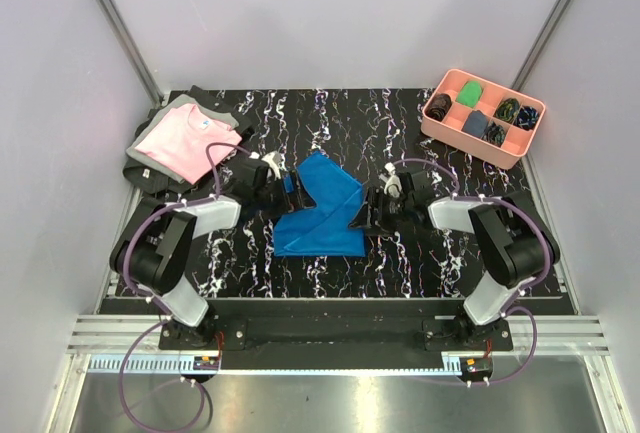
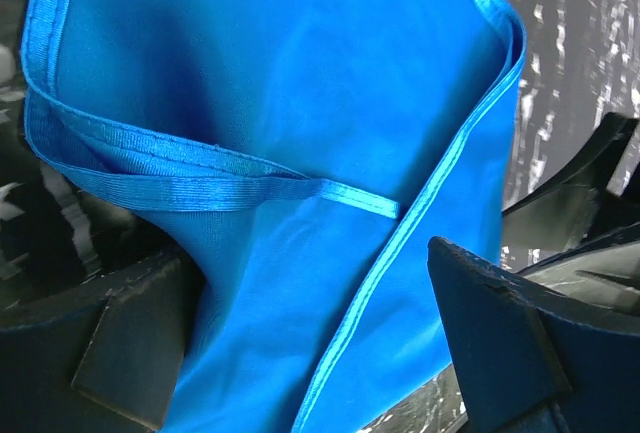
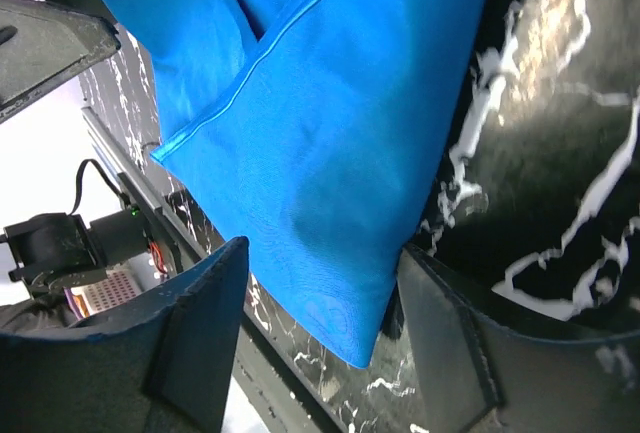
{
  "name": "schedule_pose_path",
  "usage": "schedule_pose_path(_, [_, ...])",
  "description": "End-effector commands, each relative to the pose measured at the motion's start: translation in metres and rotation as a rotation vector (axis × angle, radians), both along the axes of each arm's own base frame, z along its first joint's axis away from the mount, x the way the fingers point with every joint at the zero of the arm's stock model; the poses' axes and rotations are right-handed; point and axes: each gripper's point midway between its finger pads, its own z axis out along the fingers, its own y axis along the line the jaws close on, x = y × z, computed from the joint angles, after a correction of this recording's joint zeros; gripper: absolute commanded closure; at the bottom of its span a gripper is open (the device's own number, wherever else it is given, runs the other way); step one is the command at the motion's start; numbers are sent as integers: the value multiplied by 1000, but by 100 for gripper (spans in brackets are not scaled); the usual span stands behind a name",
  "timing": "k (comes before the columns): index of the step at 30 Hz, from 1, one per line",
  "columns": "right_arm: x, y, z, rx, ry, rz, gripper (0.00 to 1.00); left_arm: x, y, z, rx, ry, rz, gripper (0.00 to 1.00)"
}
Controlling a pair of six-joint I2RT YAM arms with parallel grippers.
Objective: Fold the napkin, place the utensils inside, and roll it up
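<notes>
The royal-blue napkin (image 1: 322, 208) lies partly folded on the black marbled table between my two grippers. My left gripper (image 1: 287, 189) sits at its left edge. In the left wrist view the napkin (image 2: 300, 133) fills the frame and the left gripper (image 2: 315, 353) is open, its fingers wide apart with hemmed cloth between them. My right gripper (image 1: 372, 211) is at the napkin's right edge. Seen from the right wrist, a corner of the napkin (image 3: 350, 283) hangs between the parted fingers of the right gripper (image 3: 320, 338); the right finger (image 3: 450, 343) is against the cloth edge. The utensils are out of view.
A pink folded shirt (image 1: 186, 143) on dark cloth lies at the back left. A salmon compartment tray (image 1: 436, 125) with small cloth bundles stands at the back right. Grey walls close in the table on three sides.
</notes>
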Motion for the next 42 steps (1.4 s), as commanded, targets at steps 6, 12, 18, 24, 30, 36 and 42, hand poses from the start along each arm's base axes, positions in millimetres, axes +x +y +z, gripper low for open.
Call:
schedule_pose_path(6, [6, -32, 20, -181, -103, -133, 23, 7, 8, 20, 103, -71, 11, 2])
schedule_pose_path(12, [19, -34, 45, -202, -170, -132, 21, -17, 48, 42, 256, -120, 85, 1])
schedule_pose_path(18, [23, -24, 39, -175, -147, -120, 21, -71, 26, 20, 170, 8, -21, 14])
schedule_pose_path(24, [18, -19, 38, -155, -145, -107, 21, -89, 9, 17, 136, 45, -66, 36])
schedule_pose_path(30, [12, -20, 37, -150, -144, -108, 21, -97, 8, 7, 152, 82, -65, 46])
schedule_pose_path(36, [10, -20, 40, -144, -151, -108, 21, -105, 5, -3, 167, 112, -79, 50])
schedule_pose_path(42, [10, -21, 38, -144, -150, -107, 21, -109, 2, -5, 170, 122, -91, 56])
